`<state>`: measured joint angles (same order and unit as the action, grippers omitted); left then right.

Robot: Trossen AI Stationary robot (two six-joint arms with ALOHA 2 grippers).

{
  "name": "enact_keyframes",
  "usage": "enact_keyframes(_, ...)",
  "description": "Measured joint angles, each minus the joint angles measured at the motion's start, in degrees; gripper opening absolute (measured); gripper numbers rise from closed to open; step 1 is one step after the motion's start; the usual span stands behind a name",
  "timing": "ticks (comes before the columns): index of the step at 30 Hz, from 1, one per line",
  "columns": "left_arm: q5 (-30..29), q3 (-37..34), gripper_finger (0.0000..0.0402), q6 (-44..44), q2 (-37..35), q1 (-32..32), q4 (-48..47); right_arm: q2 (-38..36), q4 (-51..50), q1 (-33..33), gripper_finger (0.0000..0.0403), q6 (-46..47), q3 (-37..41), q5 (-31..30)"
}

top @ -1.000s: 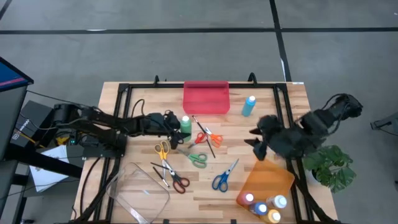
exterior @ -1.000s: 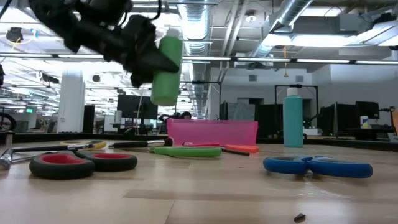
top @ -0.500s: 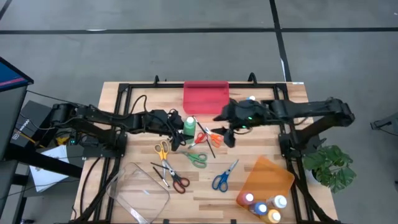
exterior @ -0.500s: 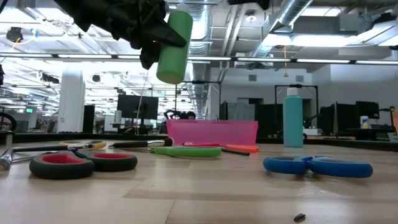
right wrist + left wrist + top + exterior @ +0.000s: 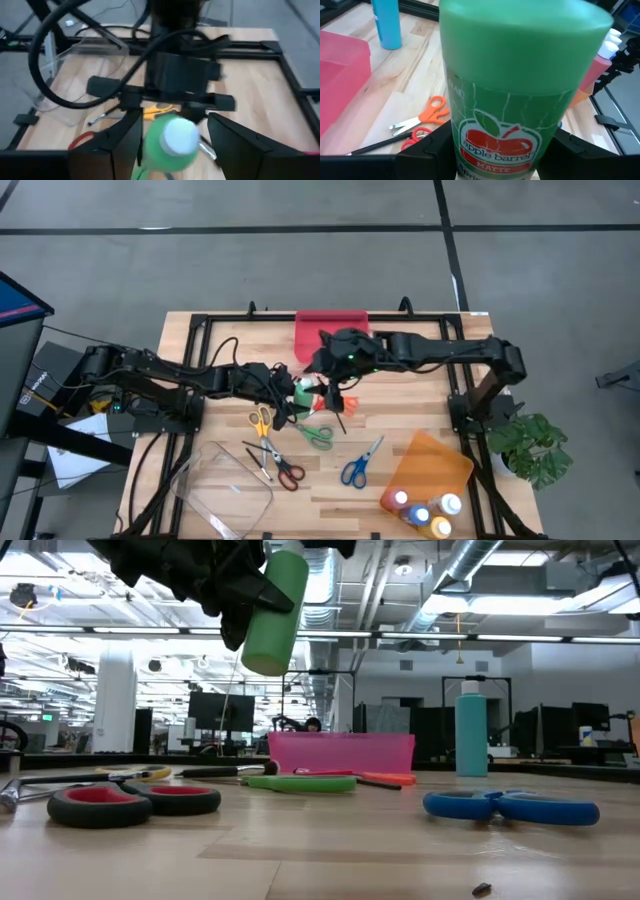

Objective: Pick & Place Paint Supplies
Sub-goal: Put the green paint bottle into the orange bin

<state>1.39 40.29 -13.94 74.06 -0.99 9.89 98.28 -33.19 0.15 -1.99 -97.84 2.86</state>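
Item: green paint bottle (image 5: 272, 610), mid-handover above the table (image 5: 420, 415).

Left claw (image 5: 290, 388) gripped the bottle, held clear of the table; right claw (image 5: 172, 145) stood open around its white cap, not yet closed. Four bottles (image 5: 425, 512) lay in the orange tray (image 5: 435, 463). Outstanding on the table: a blue bottle (image 5: 471, 728), six scissors (image 5: 357, 463) and brushes (image 5: 256, 460).
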Motion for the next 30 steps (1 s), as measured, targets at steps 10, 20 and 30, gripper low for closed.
enact_keyframes(10,0.03,0.09,0.0198,0.01,0.02,-0.02,-0.89,4.42,-4.87,-0.45,0.0226,-0.93,-3.62,3.26)
enact_keyframes(20,-0.09,0.09,0.0198,0.07,0.02,0.0,-0.5,4.29,-4.63,-1.91,0.0224,-1.03,-3.63,3.26)
enact_keyframes(30,-0.09,0.09,0.0198,0.18,0.02,0.0,-0.5,4.29,-5.08,-1.94,0.0201,-0.71,-3.63,3.27)
